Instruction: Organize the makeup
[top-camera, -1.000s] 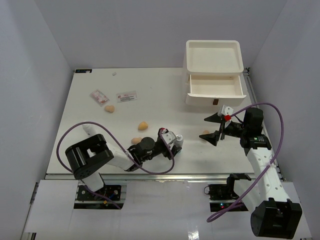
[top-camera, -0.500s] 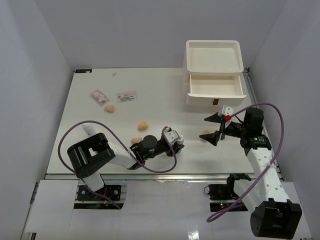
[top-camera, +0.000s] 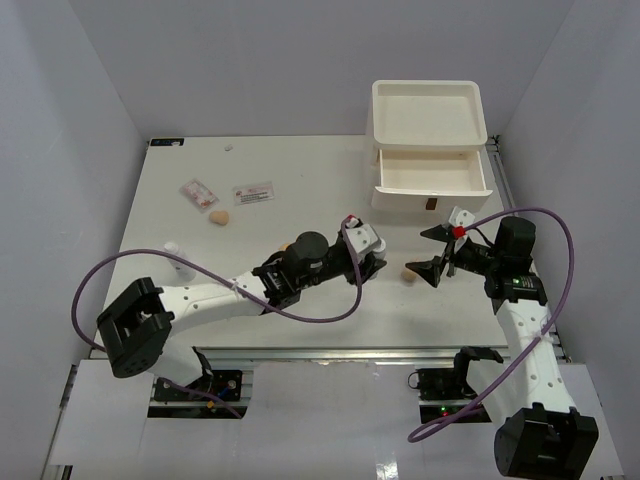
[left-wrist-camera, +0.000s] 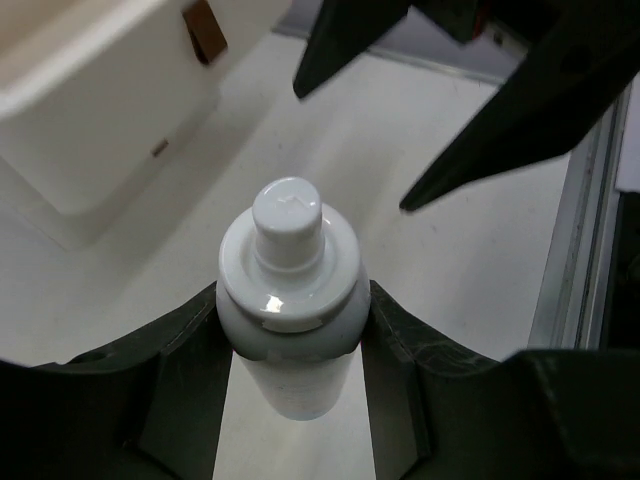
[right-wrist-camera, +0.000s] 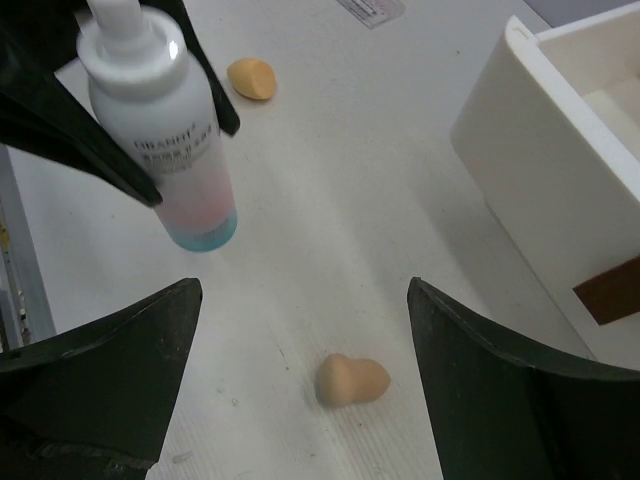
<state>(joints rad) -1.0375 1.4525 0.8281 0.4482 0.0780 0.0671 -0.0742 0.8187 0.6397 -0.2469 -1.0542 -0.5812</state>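
Note:
My left gripper (top-camera: 362, 250) is shut on the small white bottle (top-camera: 364, 238) and holds it above the table's middle. In the left wrist view the bottle (left-wrist-camera: 290, 285) sits cap-up between the jaws. The right wrist view shows the bottle's (right-wrist-camera: 160, 120) bluish base off the table. My right gripper (top-camera: 433, 252) is open, facing the bottle, with a tan sponge (top-camera: 409, 274) below it; that sponge (right-wrist-camera: 352, 380) lies between the spread fingers. A second sponge (top-camera: 219, 217) lies at left and a third (top-camera: 287, 246) peeks out behind the left arm. Two flat packets (top-camera: 198, 193) (top-camera: 253, 193) lie at the back left.
The white drawer unit (top-camera: 428, 150) stands at the back right with its drawer (top-camera: 432, 172) pulled open; it also shows in the right wrist view (right-wrist-camera: 560, 150). A small white object (top-camera: 172, 247) stands at the left edge. Purple cables loop over both arms.

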